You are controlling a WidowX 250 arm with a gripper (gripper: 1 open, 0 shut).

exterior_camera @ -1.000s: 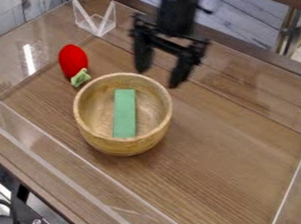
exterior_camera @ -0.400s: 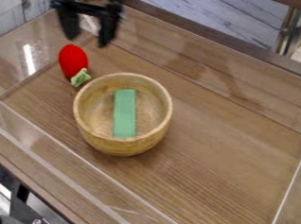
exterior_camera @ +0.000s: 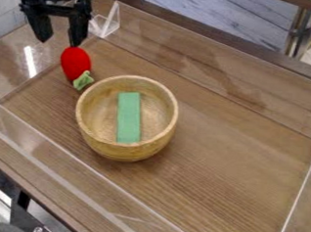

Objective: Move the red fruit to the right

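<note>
While pointing straight down, the tool (exterior_camera: 58,27) hangs wide open and empty; just above the red fruit (exterior_camera: 76,62).

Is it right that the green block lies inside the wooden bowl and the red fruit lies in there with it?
Not quite. The green block does lie inside the wooden bowl, but the camera view shows the red fruit outside it, on the table beside the bowl's left rim.

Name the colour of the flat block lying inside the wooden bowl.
Green; the block shows clearly in the camera view.

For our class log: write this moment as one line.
gripper: open, above fruit | red fruit: on table, left of bowl | moved: no
</note>
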